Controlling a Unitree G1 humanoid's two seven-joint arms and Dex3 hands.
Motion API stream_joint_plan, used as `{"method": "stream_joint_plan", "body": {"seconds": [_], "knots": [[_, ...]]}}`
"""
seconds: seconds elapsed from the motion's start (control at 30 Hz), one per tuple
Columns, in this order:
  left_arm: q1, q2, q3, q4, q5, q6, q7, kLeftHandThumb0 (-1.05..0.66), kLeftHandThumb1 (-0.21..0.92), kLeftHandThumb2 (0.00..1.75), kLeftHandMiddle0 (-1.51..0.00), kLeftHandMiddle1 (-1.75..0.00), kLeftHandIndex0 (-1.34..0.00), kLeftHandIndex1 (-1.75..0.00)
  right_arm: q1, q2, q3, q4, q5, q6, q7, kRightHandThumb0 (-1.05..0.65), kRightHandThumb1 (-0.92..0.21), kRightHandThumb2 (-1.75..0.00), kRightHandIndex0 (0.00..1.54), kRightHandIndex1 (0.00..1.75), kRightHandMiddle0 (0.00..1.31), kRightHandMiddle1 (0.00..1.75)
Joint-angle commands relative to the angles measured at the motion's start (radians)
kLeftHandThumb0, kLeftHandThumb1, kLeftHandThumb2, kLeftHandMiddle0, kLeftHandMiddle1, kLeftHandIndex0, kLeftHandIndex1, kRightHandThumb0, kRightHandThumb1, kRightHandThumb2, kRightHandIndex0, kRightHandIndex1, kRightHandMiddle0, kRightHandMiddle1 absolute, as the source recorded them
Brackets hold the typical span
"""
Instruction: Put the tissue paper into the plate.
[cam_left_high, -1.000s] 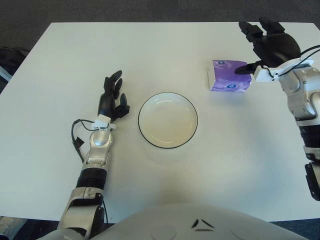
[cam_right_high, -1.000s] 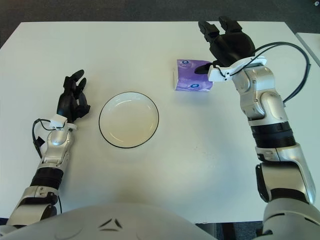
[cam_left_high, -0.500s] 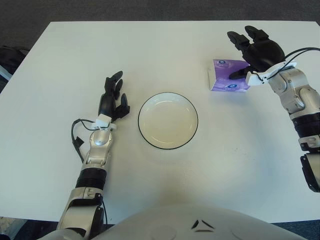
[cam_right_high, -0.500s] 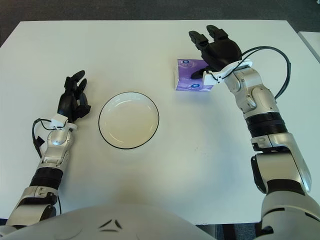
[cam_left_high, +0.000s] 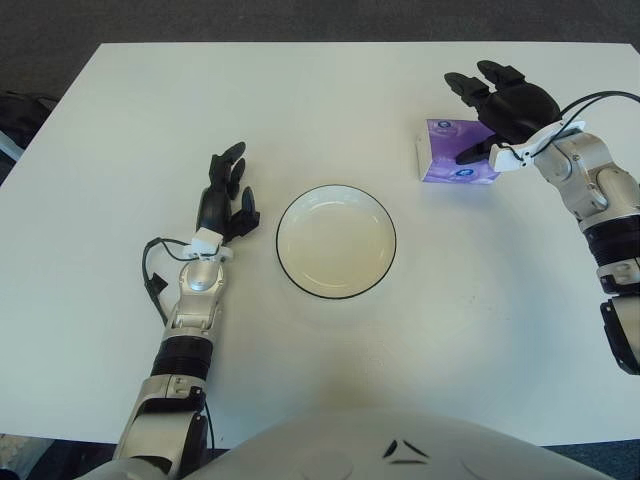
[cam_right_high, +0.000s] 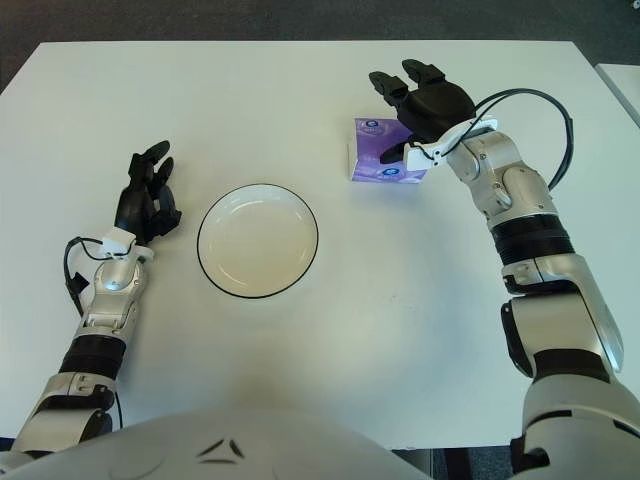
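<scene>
A purple tissue packet (cam_left_high: 449, 158) lies on the white table, to the right of and a little beyond a white plate with a dark rim (cam_left_high: 336, 241). The plate holds nothing. My right hand (cam_left_high: 487, 112) hovers over the packet's right end with its fingers spread, the thumb low against the packet's near right side; it covers that end. My left hand (cam_left_high: 226, 196) shows to the left of the plate, fingers relaxed and holding nothing.
The white table (cam_left_high: 300, 110) spans the whole view, with dark floor beyond its far edge. A black cable (cam_right_high: 545, 100) loops from my right wrist. A thin cable (cam_left_high: 152, 275) runs beside my left forearm.
My right hand has come down and leftward from beyond the packet's right end to over it, fingers still spread. The packet, plate and left hand have not moved.
</scene>
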Motion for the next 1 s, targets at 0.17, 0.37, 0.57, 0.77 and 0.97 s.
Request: {"method": "stream_joint_plan", "body": {"seconds": [0.17, 0.37, 0.57, 0.77, 0.97], "knots": [[0.099, -0.034, -0.016, 0.079, 0.015, -0.003, 0.010, -0.62, 0.92, 0.86, -0.35, -0.03, 0.00, -0.78, -0.014, -0.025, 0.028, 0.013, -0.005, -0.025, 0.028, -1.05, -0.91, -0.06, 0.00, 0.00, 0.00, 0.00], [0.099, -0.029, -0.018, 0.083, 0.017, -0.006, 0.007, -0.61, 0.92, 0.87, -0.35, -0.03, 0.00, -0.79, -0.016, -0.035, 0.042, 0.009, -0.011, -0.028, 0.044, -1.05, -0.91, -0.05, 0.00, 0.00, 0.00, 0.00], [0.098, -0.028, -0.020, 0.084, 0.022, -0.007, 0.008, -0.63, 0.92, 0.86, -0.34, -0.02, 0.00, -0.78, -0.018, -0.040, 0.046, 0.002, -0.005, -0.025, 0.083, -1.05, -0.90, -0.04, 0.00, 0.00, 0.00, 0.00], [0.097, -0.027, -0.020, 0.084, 0.023, -0.006, 0.008, -0.64, 0.92, 0.86, -0.34, -0.02, 0.00, -0.77, -0.021, -0.044, 0.048, 0.000, -0.002, -0.033, 0.109, -1.05, -0.90, -0.03, 0.00, 0.00, 0.00, 0.00], [0.097, -0.026, -0.018, 0.085, 0.021, -0.004, 0.007, -0.64, 0.92, 0.85, -0.34, -0.02, 0.00, -0.77, -0.025, -0.051, 0.053, 0.002, 0.003, -0.054, 0.134, -1.05, -0.90, -0.03, 0.00, 0.00, 0.00, 0.00]]}}
